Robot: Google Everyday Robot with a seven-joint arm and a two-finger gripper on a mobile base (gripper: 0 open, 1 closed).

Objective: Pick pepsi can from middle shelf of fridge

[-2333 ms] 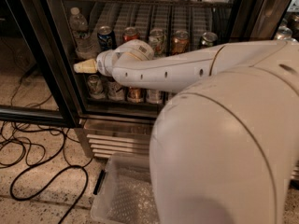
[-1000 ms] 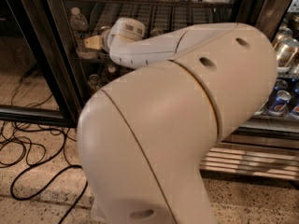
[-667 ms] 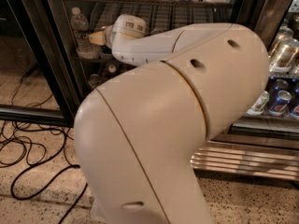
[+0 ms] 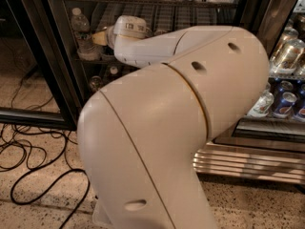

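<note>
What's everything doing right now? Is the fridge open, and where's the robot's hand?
fridge: open, the robot's arm reaches inside.
gripper: inside the fridge, just above the middle shelf, beside the water bottle.
water bottle: standing up, cap on.
blue can: standing up far to the right, untouched.
black cable: lying in loops on the floor.

gripper (image 4: 99, 37) at middle shelf (image 4: 93, 60), inside fridge (image 4: 53, 56)

No words can be read. The gripper (image 4: 98, 37) is seen inside the fridge (image 4: 55, 70); the print on the sticker (image 4: 131, 26) just behind it cannot be read.
</note>
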